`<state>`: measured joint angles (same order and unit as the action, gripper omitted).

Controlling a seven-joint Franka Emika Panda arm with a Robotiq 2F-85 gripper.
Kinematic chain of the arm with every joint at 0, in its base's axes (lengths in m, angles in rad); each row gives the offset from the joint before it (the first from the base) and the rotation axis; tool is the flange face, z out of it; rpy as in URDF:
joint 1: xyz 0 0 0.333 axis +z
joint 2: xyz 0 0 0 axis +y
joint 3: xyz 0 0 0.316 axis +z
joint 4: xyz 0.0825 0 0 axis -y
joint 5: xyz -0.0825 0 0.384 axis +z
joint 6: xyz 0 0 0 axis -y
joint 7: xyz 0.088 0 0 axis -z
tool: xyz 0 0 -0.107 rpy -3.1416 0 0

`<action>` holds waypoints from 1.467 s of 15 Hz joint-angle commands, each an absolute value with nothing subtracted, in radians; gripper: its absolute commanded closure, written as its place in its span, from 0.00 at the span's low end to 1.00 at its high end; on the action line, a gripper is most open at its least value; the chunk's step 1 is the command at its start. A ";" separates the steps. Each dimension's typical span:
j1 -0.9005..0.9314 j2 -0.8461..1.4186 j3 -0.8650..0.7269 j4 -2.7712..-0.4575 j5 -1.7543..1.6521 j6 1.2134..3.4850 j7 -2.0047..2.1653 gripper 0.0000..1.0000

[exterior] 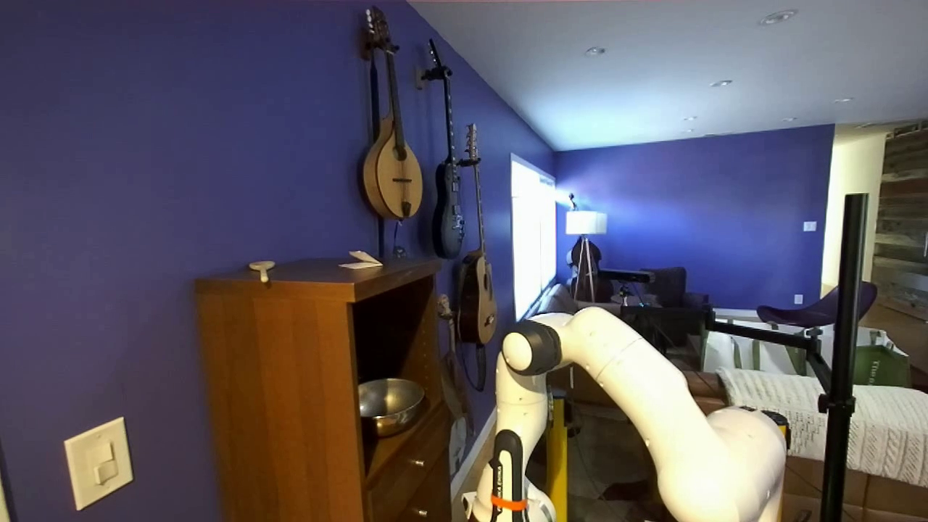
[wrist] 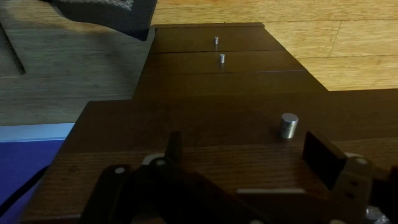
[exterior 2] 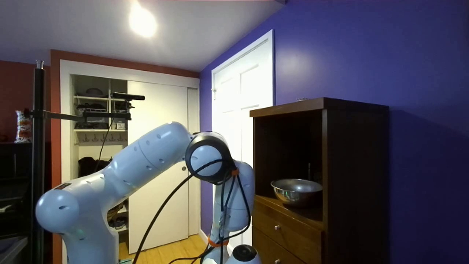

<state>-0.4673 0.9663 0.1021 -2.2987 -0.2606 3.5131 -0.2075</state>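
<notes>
Fingers [wrist: 323, 160], dark and foremost in the wrist view, stand wide apart with nothing gripped. One metal knob [wrist: 289, 126] shows between them, nearer the one at the view's right; contact is not evident. This spread presumably leaves clearance at both sides of the knob. Location: a drawer front [wrist: 217, 124] below the front edge of the counter [exterior: 308, 272]; which drawer cannot be confirmed, as both exterior views cut off the fingers. Inset beneath that edge, a metal bowl [exterior: 393, 406] rests on a shelf [exterior 2: 309, 217], probably set back for full support. One white object [exterior: 262, 268] sits at the counter's side edge, between two corners. Knob appearance: short, cylindrical, silvery, flat-ended, with a faint line ringing its body; no damage visible.
</notes>
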 commanded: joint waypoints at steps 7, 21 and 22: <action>-0.470 1.015 0.097 -2.238 -0.297 3.536 -0.170 0.00; -0.478 1.084 0.113 -2.150 -0.368 3.714 -0.144 0.00; -0.480 1.094 0.115 -2.139 -0.378 3.719 -0.135 0.00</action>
<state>-0.4744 1.0428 0.1150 -2.1901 -0.3206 3.6772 -0.1834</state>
